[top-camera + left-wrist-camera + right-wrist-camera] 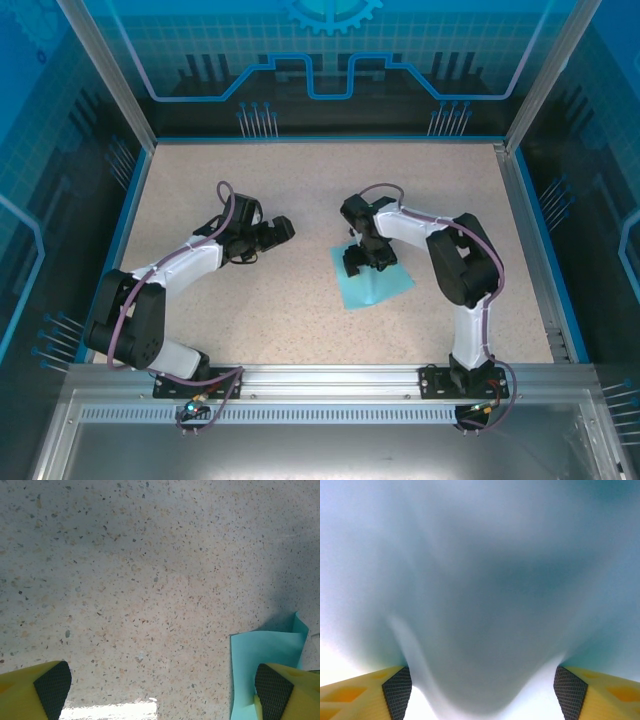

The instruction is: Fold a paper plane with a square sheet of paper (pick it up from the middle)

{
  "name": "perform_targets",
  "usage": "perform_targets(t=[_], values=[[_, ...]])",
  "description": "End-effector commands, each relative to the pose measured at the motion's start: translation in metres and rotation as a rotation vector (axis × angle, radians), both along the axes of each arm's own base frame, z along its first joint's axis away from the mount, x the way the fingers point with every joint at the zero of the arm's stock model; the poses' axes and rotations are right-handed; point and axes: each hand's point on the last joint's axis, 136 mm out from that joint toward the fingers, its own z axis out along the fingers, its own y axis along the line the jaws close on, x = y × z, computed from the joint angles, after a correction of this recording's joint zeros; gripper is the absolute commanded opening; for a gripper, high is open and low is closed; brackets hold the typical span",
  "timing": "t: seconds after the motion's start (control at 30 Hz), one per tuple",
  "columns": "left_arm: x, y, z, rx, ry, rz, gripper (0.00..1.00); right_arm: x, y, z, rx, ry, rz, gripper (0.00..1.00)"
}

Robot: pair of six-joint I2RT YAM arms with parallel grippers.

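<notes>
- The square sheet of paper (388,285) is lying light cyan on the speckled table (250,180), directly under the right gripper (364,262).
- The right gripper is pointing straight down onto the sheet's far-left part, with its tips at the paper.
- In the right wrist view its fingers (397,692) are standing wide apart.
- The sheet, badly blurred there, is rising in a soft hump between those fingers; whether the pads are pressing the paper I cannot tell.
- The left gripper (278,231) is hovering to the left of the sheet, apart from it and aiming toward it.
- Its fingers (52,686) are spread wide and are holding nothing.
- In the left wrist view the sheet's edge is showing just beside the right-hand finger, and one corner seems to be lifting off the table.
</notes>
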Motion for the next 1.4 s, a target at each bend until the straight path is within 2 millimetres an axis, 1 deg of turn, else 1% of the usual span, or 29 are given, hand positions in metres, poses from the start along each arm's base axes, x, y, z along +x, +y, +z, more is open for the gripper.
perform_targets(t=[0.0,0.03,0.07,0.1,0.17,0.27,0.33,0.37,0.43,0.57,0.63,0.77,0.83,0.93,1.0,1.1,1.17,1.3,1.37], values=[[-0.010,0.001,-0.006,0.003,0.032,0.004,0.99,-0.016,-0.011,-0.035,0.002,0.086,-0.045,0.78],[-0.011,0.001,-0.005,0.003,0.031,0.004,0.98,-0.015,-0.006,-0.028,0.033,0.077,-0.044,0.78],[-0.011,0.001,-0.005,0.001,0.030,0.003,0.99,-0.013,-0.003,-0.021,0.060,0.065,-0.041,0.81],[-0.011,0.001,-0.005,0.001,0.031,0.002,0.98,-0.012,0.000,-0.015,0.076,0.053,-0.039,0.86],[-0.012,0.001,-0.006,0.002,0.034,0.003,0.99,-0.011,0.003,0.000,0.093,0.026,-0.037,0.91],[-0.012,0.001,-0.006,0.000,0.036,0.006,0.99,-0.008,0.001,0.023,0.065,-0.040,-0.025,0.96],[-0.012,0.000,-0.007,-0.003,0.036,0.005,0.99,-0.011,-0.002,0.029,0.031,-0.068,-0.017,0.99],[-0.011,0.000,-0.006,-0.005,0.035,0.004,0.98,-0.014,-0.006,0.028,0.008,-0.070,-0.022,0.99],[-0.011,0.000,-0.006,-0.005,0.036,0.005,0.98,-0.023,-0.010,0.021,-0.011,-0.054,-0.021,0.99],[-0.012,0.000,-0.008,-0.005,0.040,0.004,0.99,-0.040,-0.008,0.001,0.006,0.018,-0.018,0.99],[-0.012,0.000,-0.008,-0.007,0.039,0.006,0.99,-0.046,-0.007,-0.005,0.008,0.037,-0.011,0.99],[-0.011,-0.001,-0.009,-0.010,0.042,0.009,0.99,-0.050,-0.009,-0.019,-0.009,0.061,-0.008,0.99],[-0.011,-0.001,-0.008,-0.013,0.041,0.007,0.98,-0.052,-0.011,-0.027,-0.021,0.077,-0.010,0.96],[-0.011,-0.001,-0.007,-0.013,0.040,0.007,0.99,-0.054,-0.015,-0.038,-0.040,0.097,-0.021,0.90],[-0.012,-0.001,-0.007,-0.012,0.040,0.007,0.99,-0.053,-0.015,-0.038,-0.033,0.095,-0.031,0.86],[-0.012,-0.001,-0.006,-0.013,0.039,0.006,0.98,-0.048,-0.008,-0.027,0.007,0.071,-0.038,0.81],[-0.012,-0.001,-0.006,-0.017,0.039,0.008,0.98,-0.042,0.000,-0.013,0.064,0.036,-0.047,0.76],[-0.014,-0.002,-0.006,-0.031,0.036,0.010,0.98,-0.033,0.020,0.011,0.201,-0.010,-0.089,0.58],[-0.015,-0.003,-0.006,-0.040,0.036,0.008,0.98,-0.031,0.035,0.023,0.294,-0.018,-0.110,0.47]])
